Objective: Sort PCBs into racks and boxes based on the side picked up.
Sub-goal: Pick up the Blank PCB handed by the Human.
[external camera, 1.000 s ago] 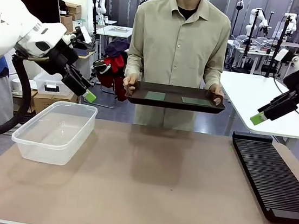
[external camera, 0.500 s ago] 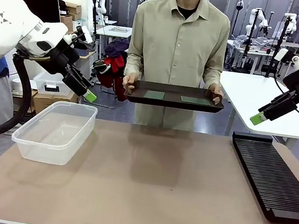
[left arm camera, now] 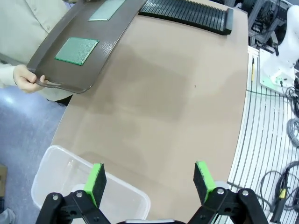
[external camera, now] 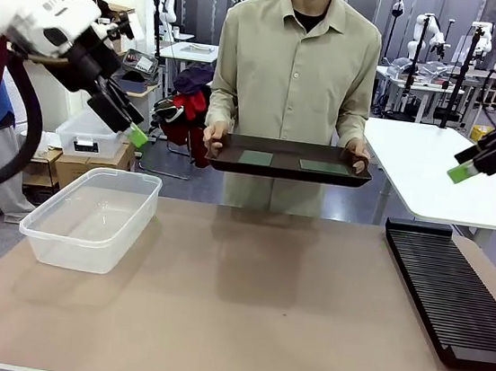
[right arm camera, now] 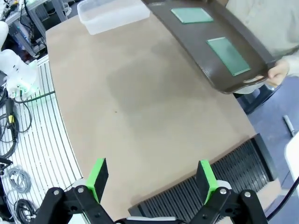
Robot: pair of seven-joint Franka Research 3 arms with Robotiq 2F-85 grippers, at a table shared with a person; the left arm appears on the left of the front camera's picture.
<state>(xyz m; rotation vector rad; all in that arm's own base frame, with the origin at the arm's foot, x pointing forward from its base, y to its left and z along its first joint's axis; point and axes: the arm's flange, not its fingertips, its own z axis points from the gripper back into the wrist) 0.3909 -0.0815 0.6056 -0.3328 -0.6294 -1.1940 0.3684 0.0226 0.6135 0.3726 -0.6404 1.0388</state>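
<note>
Your left gripper (left arm camera: 149,179) and right gripper (right arm camera: 152,179) both gape empty; both PCBs (external camera: 256,158) lie on the person's tray (external camera: 287,163).

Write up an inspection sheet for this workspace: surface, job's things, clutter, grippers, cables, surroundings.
Surface: brown table top, middle bare.
Job's things: two PCBs flat on a dark tray the person holds at the far side; clear box left, black rack right, no board in either.
Clutter: nothing seen.
Grippers: left gripper open above the box; right gripper open above the rack; both hold nothing.
Cables: black hose looping off the left arm; loose cables on the ribbed metal platform beside the table.
Surroundings: white table, cardboard boxes behind.
</note>
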